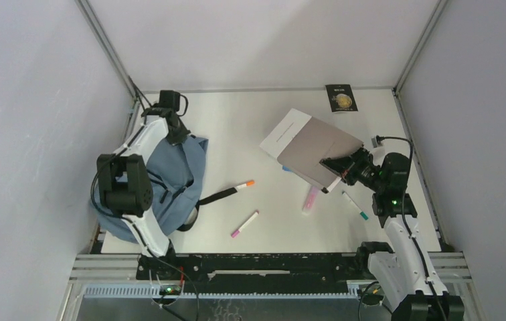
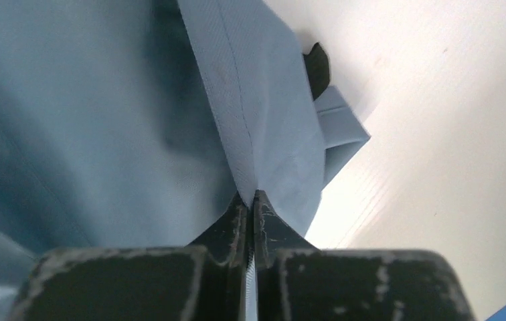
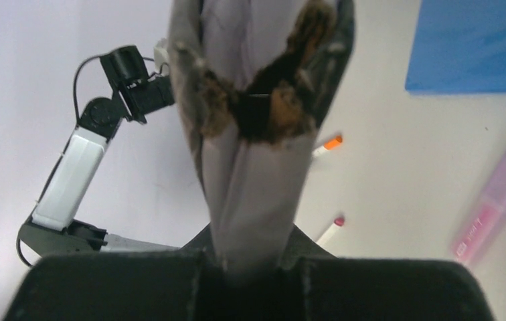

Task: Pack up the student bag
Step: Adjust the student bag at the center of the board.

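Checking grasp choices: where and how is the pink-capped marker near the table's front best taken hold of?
Take the pink-capped marker at mid-barrel, coming straight down from above and squeezing across its width. It lies flat and diagonal on the table, apart from the orange-capped marker, so both long sides look free.

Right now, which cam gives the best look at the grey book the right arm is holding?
Top external: nearly the whole cover of the grey book shows, one edge in the right jaws. Right wrist sees only its edge, close and blurred, between the jaws. Left wrist shows none of it.
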Robot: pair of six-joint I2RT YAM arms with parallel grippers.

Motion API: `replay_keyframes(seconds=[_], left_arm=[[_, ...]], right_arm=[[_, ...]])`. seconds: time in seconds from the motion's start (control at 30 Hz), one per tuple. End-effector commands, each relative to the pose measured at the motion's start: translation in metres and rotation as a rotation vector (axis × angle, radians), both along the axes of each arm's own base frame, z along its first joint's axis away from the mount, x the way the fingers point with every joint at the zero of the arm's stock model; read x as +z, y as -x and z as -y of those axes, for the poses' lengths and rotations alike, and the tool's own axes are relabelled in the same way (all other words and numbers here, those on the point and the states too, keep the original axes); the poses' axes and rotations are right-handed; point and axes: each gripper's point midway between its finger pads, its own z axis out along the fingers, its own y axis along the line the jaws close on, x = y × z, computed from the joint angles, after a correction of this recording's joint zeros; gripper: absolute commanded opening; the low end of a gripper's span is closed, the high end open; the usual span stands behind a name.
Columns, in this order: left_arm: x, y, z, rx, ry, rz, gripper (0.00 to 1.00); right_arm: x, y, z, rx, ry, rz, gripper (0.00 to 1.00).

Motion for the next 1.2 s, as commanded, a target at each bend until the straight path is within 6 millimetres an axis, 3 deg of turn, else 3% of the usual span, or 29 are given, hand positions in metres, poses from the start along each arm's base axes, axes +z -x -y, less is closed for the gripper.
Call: replay_keyframes(seconds=[0.0, 0.1, 0.2, 0.43, 0.63, 0.8, 1.13, 1.17], left_arm=[[0.026, -0.044, 0.003, -0.173, -0.05, 0.075, 0.0], [0.034, -0.07, 0.017, -0.306, -0.039, 0.124, 0.0], [0.042, -0.084, 0.047, -0.469, -0.033, 0.15, 0.0], [0.043, -0.074, 0.103, -0.737, -0.108, 0.109, 0.0], [0.025, -0.034, 0.145, -0.889, -0.052, 0.041, 0.0], [0.017, 0.013, 0.172, -0.999, -0.052, -0.026, 0.0], [0.026, 0.101, 0.195, -1.122, 0.024, -0.073, 0.0], [0.027, 0.107, 0.196, -1.132, 0.019, -0.076, 0.04]], right_arm=[[0.009, 0.006, 0.002, 0.021, 0.03, 0.03, 0.0], [0.006, 0.006, 0.006, 0.008, 0.038, 0.016, 0.0], [0.002, 0.006, 0.01, -0.005, 0.042, 0.0, 0.0], [-0.006, 0.002, 0.022, -0.04, 0.05, -0.031, 0.0], [-0.01, -0.002, 0.025, -0.043, 0.045, -0.044, 0.0], [-0.011, -0.005, 0.028, -0.048, 0.043, -0.045, 0.0], [-0.012, -0.007, 0.034, -0.056, 0.044, -0.045, 0.0], [-0.012, -0.007, 0.034, -0.056, 0.042, -0.046, 0.0]])
